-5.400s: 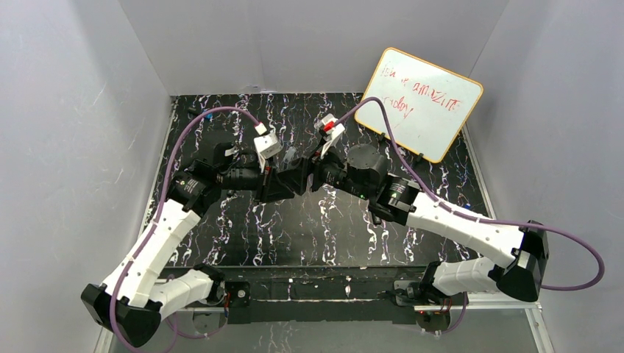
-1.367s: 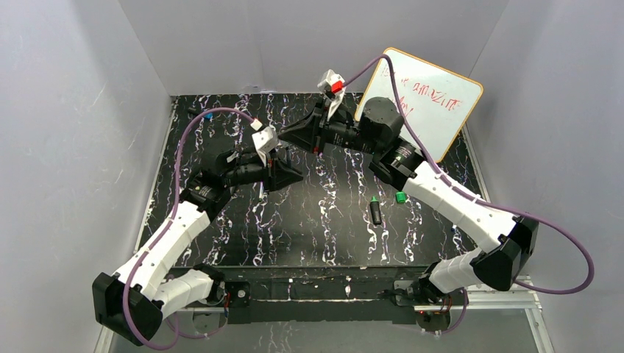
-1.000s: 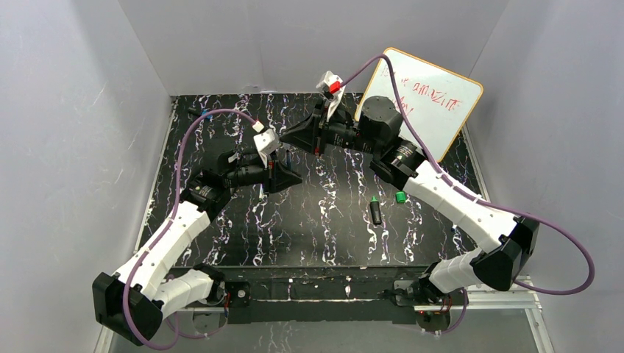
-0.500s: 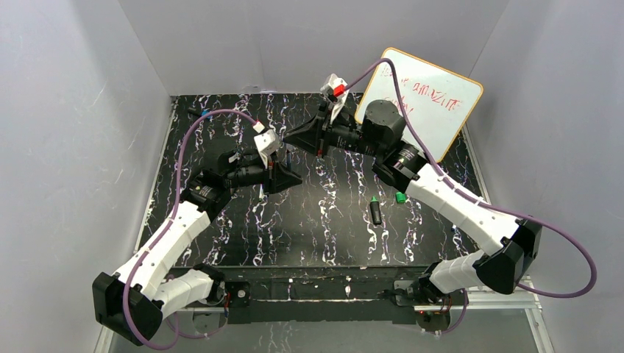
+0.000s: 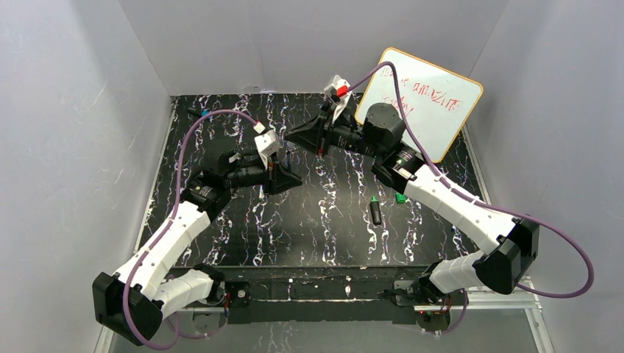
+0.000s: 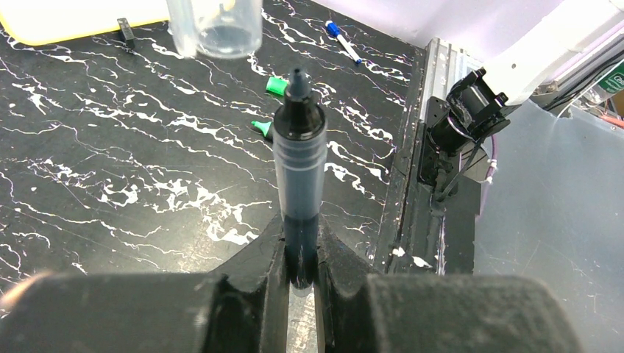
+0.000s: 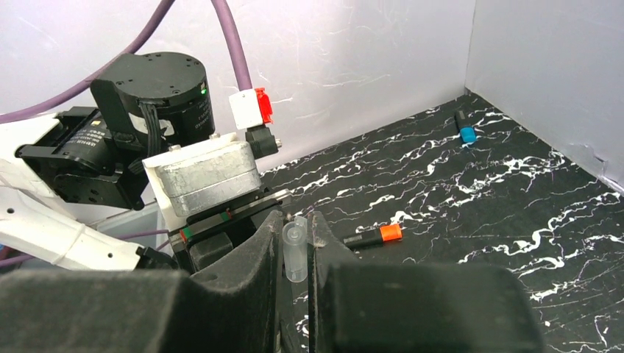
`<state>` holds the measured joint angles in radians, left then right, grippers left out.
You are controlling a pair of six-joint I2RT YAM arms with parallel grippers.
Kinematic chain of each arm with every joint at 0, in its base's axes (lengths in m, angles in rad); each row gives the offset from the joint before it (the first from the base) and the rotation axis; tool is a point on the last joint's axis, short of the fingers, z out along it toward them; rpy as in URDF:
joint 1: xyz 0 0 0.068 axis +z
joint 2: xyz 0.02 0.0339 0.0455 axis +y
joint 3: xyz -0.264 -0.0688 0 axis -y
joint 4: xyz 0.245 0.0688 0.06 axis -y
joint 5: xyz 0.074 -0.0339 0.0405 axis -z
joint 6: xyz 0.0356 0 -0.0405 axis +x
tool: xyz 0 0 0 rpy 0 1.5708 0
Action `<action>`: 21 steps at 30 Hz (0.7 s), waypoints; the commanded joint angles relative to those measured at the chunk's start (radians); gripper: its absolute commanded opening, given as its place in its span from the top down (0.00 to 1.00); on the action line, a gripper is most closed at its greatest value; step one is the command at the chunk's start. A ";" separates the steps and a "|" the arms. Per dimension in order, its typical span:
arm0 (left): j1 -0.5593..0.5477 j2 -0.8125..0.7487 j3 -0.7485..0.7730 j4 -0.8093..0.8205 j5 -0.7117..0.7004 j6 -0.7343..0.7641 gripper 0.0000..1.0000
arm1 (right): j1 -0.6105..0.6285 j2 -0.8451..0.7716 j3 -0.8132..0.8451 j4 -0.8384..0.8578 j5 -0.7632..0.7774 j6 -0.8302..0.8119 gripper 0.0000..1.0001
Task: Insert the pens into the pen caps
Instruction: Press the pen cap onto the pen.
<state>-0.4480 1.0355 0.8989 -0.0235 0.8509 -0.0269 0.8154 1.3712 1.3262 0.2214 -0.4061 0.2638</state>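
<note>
My left gripper [image 6: 300, 246] is shut on the lower end of a slim dark pen [image 6: 298, 158], whose bare black tip points away from the jaws. Beyond that tip and to its left hangs a clear pen cap [image 6: 215, 28], apart from the pen. The same clear pen cap [image 7: 295, 248] sits pinched in my shut right gripper [image 7: 296, 243]. From above, the left gripper [image 5: 293, 179] and the right gripper [image 5: 293, 136] face each other over the mat's middle. A short black green-tipped marker [image 5: 375, 212] and a green cap [image 5: 400, 197] lie to the right.
A whiteboard [image 5: 427, 99] with red writing leans at the back right. An orange-capped black marker [image 7: 375, 236] lies on the mat, and a blue cap [image 7: 465, 133] rests near the wall. A white pen with a blue cap [image 6: 342, 42] lies near the table's metal edge [image 6: 412, 184].
The right arm has risen and moved sideways, and its gripper has shut on the clear cap. The left arm and its pen have shifted and turned slightly.
</note>
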 commanded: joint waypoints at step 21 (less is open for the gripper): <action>-0.004 -0.016 0.038 0.008 0.016 0.001 1.00 | -0.010 -0.019 0.020 0.105 -0.094 0.098 0.99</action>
<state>-0.4480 1.0355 0.8989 -0.0235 0.8532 -0.0273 0.8108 1.3712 1.3258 0.2661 -0.4690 0.3382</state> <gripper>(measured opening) 0.106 0.208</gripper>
